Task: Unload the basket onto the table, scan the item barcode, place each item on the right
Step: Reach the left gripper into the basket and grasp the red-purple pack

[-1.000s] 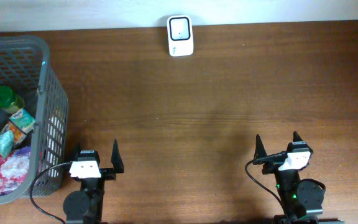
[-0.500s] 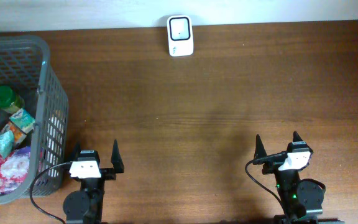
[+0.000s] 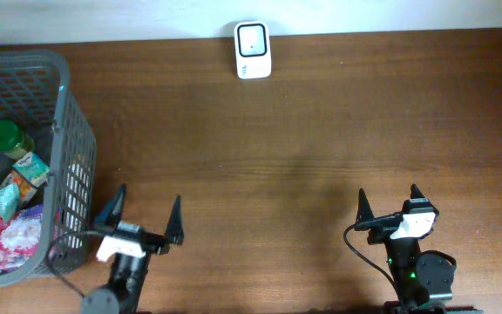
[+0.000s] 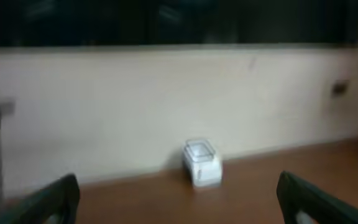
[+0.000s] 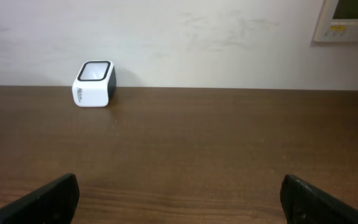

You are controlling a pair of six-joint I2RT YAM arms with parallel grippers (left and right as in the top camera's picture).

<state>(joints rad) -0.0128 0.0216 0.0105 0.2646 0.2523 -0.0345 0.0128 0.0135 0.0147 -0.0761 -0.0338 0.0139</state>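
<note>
items for scanning lie piled in a grey mesh basket (image 3: 75,166) at the left edge of the wooden table (image 3: 338,122): a green-capped container (image 3: 7,137) at the top, a small printed carton (image 3: 31,166) below it, a teal packet (image 3: 1,201) and a pink-and-purple packet (image 3: 20,234) nearer the front. none of them is out of the basket, and no barcode is readable from above.

the white barcode scanner (image 3: 253,50) stands at the far edge of the table against the pale wall (image 5: 185,37), its dark window facing up, well apart from the basket and from both arms. in the blurred left wrist view the scanner (image 4: 202,163) sits near the middle; in the right wrist view it (image 5: 94,83) is off to the left.

the left gripper (image 3: 149,202) is at the near edge, just beside the basket's front corner and turned slightly, its claw spread wide with nothing between the fingers (image 4: 55,199). the right gripper (image 3: 389,201) is at the near right, claw equally wide and empty, fingers (image 5: 319,199) over bare wood. a wall control panel (image 5: 350,18) shows at the upper right of the right wrist view.
</note>
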